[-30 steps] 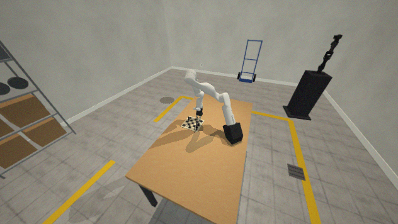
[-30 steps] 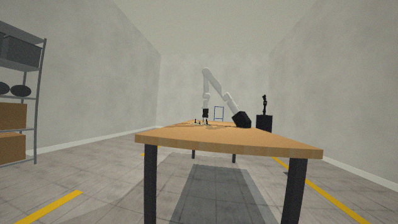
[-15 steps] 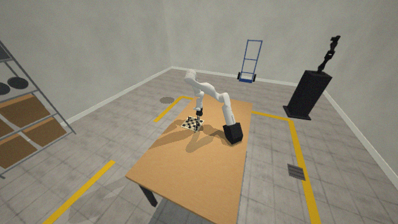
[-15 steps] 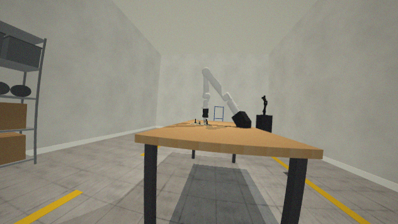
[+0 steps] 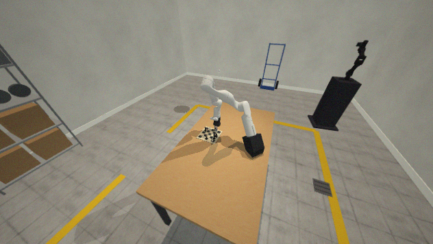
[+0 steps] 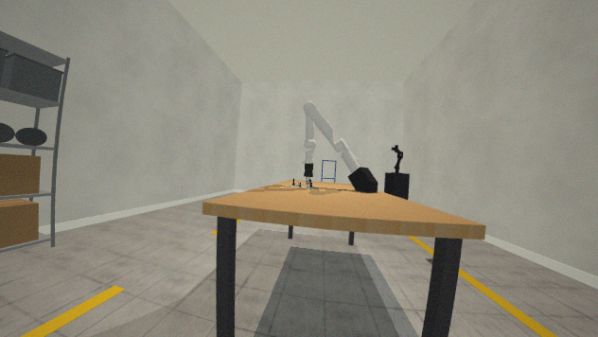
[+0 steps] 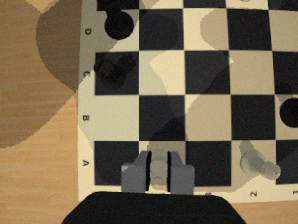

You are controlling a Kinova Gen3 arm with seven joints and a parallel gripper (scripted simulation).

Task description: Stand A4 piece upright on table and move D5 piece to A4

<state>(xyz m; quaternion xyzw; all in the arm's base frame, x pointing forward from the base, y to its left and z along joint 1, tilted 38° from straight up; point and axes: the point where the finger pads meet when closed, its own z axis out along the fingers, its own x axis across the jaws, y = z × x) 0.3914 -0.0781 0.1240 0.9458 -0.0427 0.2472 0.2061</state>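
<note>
In the wrist view the chessboard [image 7: 186, 83] has its letters down the left edge, with row A nearest me. My gripper [image 7: 159, 164] is low over A4 and shut on a pale piece [image 7: 157, 163]; only a sliver of it shows between the fingers. I cannot tell whether it lies flat or stands. The piece on D5 [image 7: 119, 24] is black and upright, three rows further up and one column left. In the top view the gripper [image 5: 215, 129] reaches down onto the small board [image 5: 209, 134]. In the exterior view the gripper [image 6: 308, 182] is at board height.
The arm's base [image 5: 253, 144] is right of the board.
</note>
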